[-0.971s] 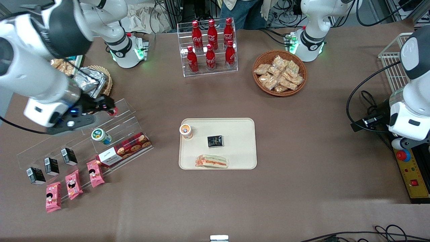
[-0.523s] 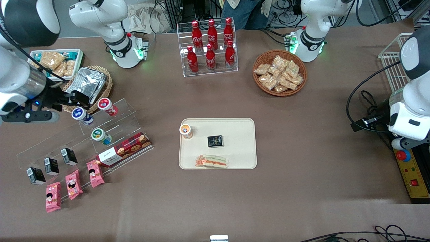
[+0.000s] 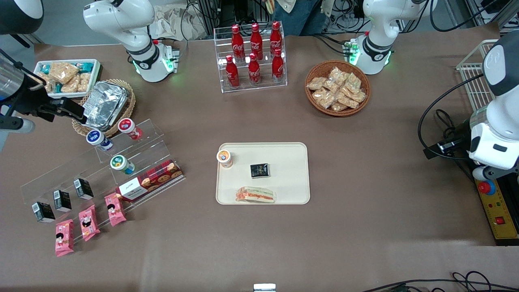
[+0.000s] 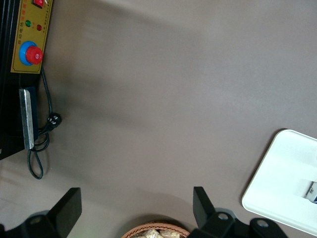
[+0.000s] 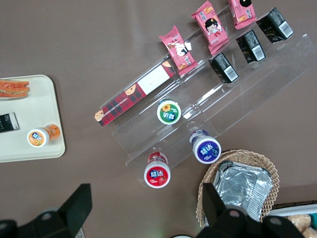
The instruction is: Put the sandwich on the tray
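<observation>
The sandwich point(image 3: 256, 195), a wrapped white wedge with orange-red and green filling, lies on the cream-beige tray point(image 3: 288, 180), at the tray edge nearest the front camera. It also shows in the right wrist view point(image 5: 14, 89) on the tray point(image 5: 34, 106). My right gripper point(image 3: 65, 108) is open and empty. It hangs high over the wicker basket of foil containers point(image 3: 106, 106) at the working arm's end of the table, well away from the tray. In the right wrist view the gripper point(image 5: 146, 201) has its fingers point(image 5: 79, 203) spread wide over bare table and the wicker basket.
An orange-lidded cup point(image 3: 224, 157) and a black packet point(image 3: 259, 170) also sit on the tray. A clear stepped stand point(image 3: 134, 150) holds cups, a cookie box, black cartons and pink packets. A white bin of snacks point(image 3: 67, 77), a cola rack point(image 3: 253, 56) and a snack basket point(image 3: 337, 88) stand farther off.
My right arm has drawn away from over the clear stand toward the working arm's end of the table, uncovering the cups and white bin. The sandwich and tray have not moved.
</observation>
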Robot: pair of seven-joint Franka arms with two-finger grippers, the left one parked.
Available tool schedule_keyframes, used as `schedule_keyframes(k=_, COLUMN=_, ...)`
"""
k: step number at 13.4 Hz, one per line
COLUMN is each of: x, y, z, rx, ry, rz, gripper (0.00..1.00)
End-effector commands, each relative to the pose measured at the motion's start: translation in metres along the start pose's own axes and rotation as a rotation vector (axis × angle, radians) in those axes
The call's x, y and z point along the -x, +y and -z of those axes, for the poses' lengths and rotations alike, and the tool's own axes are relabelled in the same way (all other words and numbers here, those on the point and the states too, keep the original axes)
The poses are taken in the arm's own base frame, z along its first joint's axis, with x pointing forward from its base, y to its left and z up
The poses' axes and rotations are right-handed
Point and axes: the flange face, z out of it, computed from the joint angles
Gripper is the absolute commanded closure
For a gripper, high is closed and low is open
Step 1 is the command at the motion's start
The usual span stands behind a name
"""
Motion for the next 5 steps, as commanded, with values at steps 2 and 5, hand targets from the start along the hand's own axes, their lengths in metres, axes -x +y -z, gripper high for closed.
schedule_keyframes(k=2, x=-0.005, y=0.025, z=-0.005, rx=-0.019, ry=0.029, rz=-0.066, gripper=0.01)
schedule_keyframes(k=5, x=-0.003, y=0.034, z=-0.004, rx=-0.015, ry=0.024, rz=-0.069, gripper=0.01)
